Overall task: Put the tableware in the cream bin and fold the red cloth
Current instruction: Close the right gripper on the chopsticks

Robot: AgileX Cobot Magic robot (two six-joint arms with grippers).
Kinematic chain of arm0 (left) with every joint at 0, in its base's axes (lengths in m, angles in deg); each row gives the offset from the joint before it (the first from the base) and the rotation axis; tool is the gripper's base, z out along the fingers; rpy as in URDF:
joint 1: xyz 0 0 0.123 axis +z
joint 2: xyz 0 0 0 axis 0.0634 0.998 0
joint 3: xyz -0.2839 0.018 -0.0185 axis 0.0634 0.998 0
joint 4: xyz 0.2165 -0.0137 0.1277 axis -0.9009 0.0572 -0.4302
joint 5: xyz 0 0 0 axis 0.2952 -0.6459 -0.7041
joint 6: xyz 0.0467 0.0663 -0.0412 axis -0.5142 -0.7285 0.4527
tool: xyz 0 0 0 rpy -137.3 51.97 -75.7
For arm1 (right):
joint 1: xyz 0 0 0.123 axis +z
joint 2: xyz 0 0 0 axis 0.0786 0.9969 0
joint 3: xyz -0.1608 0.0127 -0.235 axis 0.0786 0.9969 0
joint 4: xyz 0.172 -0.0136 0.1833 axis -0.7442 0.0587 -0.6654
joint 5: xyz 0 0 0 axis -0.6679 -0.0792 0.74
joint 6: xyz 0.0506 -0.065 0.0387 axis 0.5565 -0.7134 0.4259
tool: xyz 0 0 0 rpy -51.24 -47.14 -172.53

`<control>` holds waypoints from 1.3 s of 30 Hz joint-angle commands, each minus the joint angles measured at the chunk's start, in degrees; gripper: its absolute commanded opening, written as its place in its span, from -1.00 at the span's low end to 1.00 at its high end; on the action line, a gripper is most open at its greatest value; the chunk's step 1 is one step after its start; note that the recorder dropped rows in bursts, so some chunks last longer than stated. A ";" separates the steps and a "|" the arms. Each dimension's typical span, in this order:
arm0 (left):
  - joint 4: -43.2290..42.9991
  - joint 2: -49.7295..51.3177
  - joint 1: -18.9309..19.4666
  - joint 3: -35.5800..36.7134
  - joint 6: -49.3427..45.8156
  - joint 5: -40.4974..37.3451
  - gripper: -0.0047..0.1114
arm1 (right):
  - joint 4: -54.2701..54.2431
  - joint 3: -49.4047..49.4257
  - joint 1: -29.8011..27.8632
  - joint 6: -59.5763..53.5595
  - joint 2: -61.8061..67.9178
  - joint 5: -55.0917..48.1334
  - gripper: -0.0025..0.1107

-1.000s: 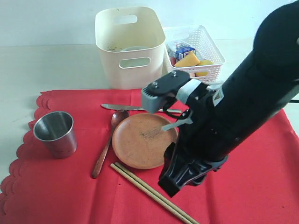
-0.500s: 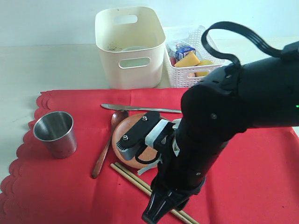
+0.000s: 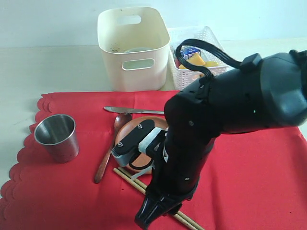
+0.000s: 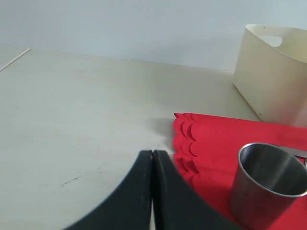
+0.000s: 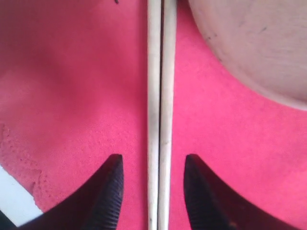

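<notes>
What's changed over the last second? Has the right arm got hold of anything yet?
The right pincer swung down and left in the exterior view, across the plate, and now hangs open astride the chopsticks, gripping nothing. The steel cup, spoon, knife, plate, chopsticks and cream bin have not moved.

Right arm (image 3: 225, 110): comes in from the right, crosses the middle and bends steeply downward, wrist low. Right pincer (image 5: 153, 160): points down, its two black fingers (image 5: 109, 191) standing parted with a clear gap between the tips. Left pincer (image 4: 152, 154): fingers pressed flat together tip to tip, empty, held well above the table and roughly level.
</notes>
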State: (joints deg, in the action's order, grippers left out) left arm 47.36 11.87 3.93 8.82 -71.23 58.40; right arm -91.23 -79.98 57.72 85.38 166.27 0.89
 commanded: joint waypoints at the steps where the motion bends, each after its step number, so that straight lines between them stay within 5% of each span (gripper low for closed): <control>1: 0.03 -0.36 -0.35 0.15 0.05 0.23 -0.90 | -0.15 -0.38 0.12 0.61 1.53 0.93 -0.24; 23: 0.03 -0.36 -0.35 0.15 0.16 0.23 -0.90 | 0.00 -0.38 0.12 0.70 5.52 3.87 -0.25; 31: 0.03 -0.36 -0.35 0.15 0.16 0.23 -0.90 | 8.79 -0.38 0.12 8.36 6.20 3.87 -0.78; 39: 0.03 -0.36 -0.35 0.15 0.16 0.23 -0.90 | 8.79 -0.38 0.12 8.62 2.19 3.14 -0.96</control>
State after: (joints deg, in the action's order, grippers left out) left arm 47.36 11.87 3.93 8.82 -71.23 58.40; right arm -83.09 -80.60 57.92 93.50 170.22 4.13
